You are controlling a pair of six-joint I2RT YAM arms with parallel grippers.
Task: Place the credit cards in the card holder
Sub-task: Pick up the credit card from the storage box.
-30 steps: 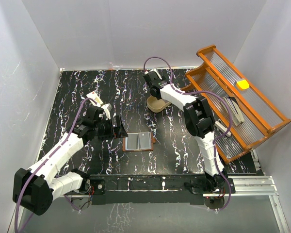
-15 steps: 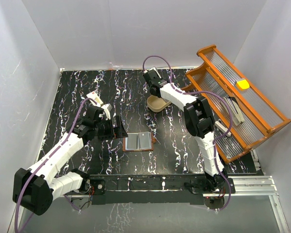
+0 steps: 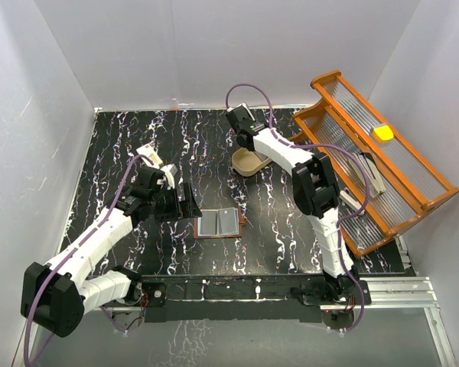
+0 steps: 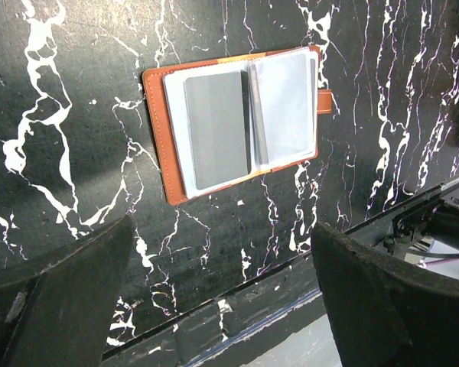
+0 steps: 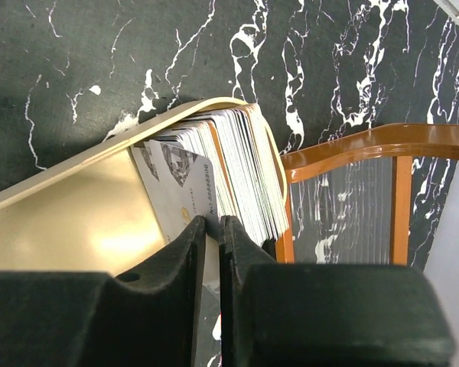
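The card holder lies open on the black marbled table, brown leather with grey pockets. The credit cards stand on edge as a stack in a beige tray at the back centre. My right gripper reaches into that tray, shut on the bottom corner of the nearest grey card, which still leans against the stack. My left gripper hovers just left of the card holder, open wide with nothing between its fingers.
An orange rack with ribbed clear shelves stands tilted at the right, its rail right beside the tray. It holds a yellow object and some grey tools. White walls enclose the table.
The right gripper's jaws have closed from part open onto the card, and its wrist shifted slightly. The left arm and the card holder have stayed put.
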